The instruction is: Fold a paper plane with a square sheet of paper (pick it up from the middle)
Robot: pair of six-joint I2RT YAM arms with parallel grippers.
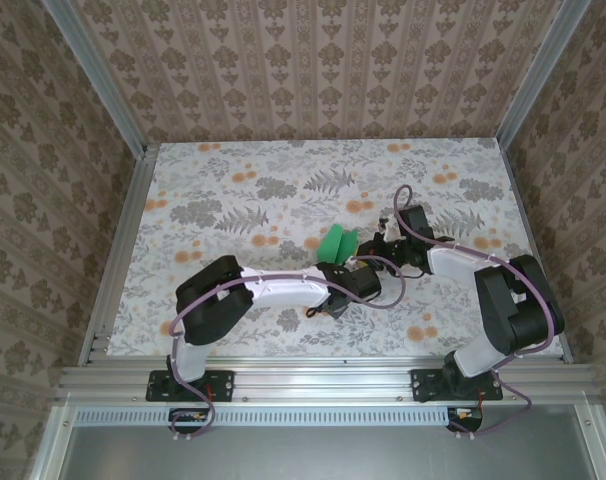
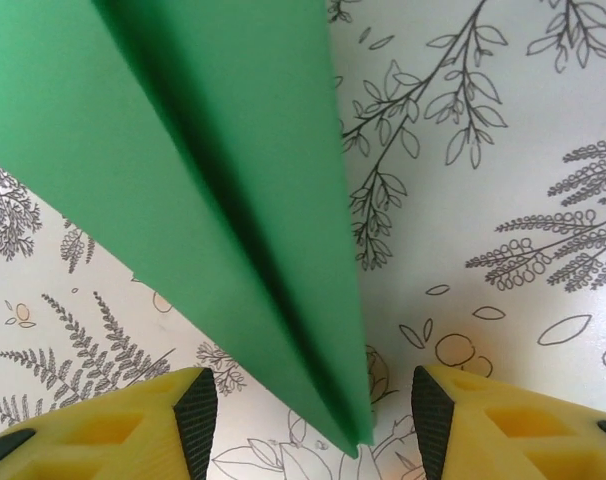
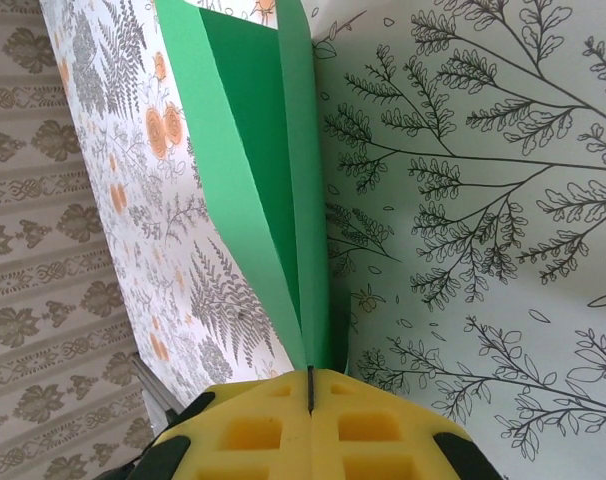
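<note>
The square sheet of paper is bright green and now stands folded into a narrow, pointed paper plane (image 1: 336, 243) with a centre crease, held above the middle of the table. My right gripper (image 3: 310, 385) is shut on one end of it, and the folded wings (image 3: 273, 180) fan out away from the jaws. My left gripper (image 2: 313, 410) is open. The plane's pointed tip (image 2: 358, 435) hangs between its fingers (image 2: 196, 420), closer to the right one and touching neither. In the top view the left gripper (image 1: 348, 268) sits just below the paper and the right gripper (image 1: 376, 250) just to its right.
The floral tablecloth (image 1: 233, 200) covers the table, which has patterned walls on three sides and aluminium rails (image 1: 313, 378) along the near edge. The two arms meet near the table's middle, wrists close together.
</note>
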